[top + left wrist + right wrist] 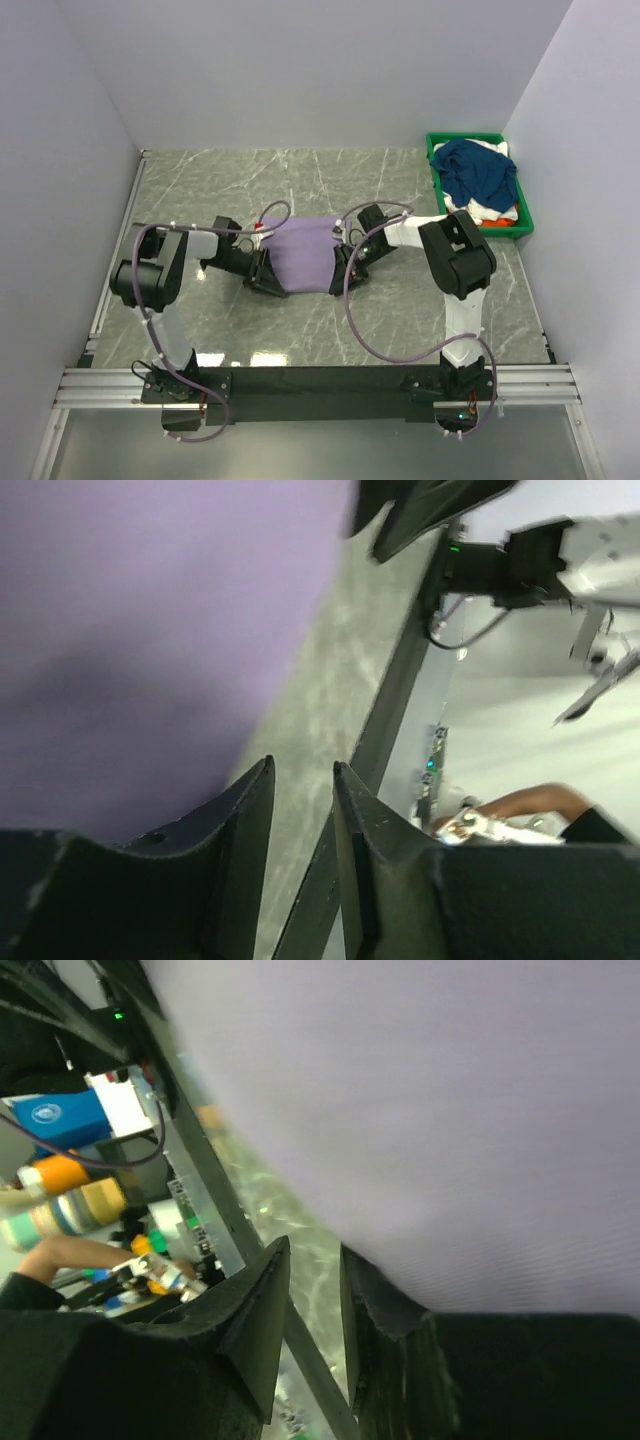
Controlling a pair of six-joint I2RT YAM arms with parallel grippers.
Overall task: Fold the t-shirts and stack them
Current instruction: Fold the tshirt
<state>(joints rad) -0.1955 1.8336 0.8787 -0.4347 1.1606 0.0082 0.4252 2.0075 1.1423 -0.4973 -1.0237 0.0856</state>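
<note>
The lavender t-shirt (302,252) lies partly folded in the middle of the table. My left gripper (262,268) is at its left edge and my right gripper (345,262) at its right edge, both low at the table. In the left wrist view the shirt (150,630) lies beside the gripper (304,764), whose jaws stand slightly apart with only table between them. In the right wrist view the shirt (450,1110) reaches one finger of the gripper (314,1246), whose jaws are slightly apart and empty. The navy t-shirt (480,170) lies bunched in the bin over a white garment (497,212) and an orange garment (492,223).
A green plastic bin (436,170) stands at the back right against the right wall. White walls close the table on the left, back and right. A metal rail (320,385) with the arm bases runs along the near edge.
</note>
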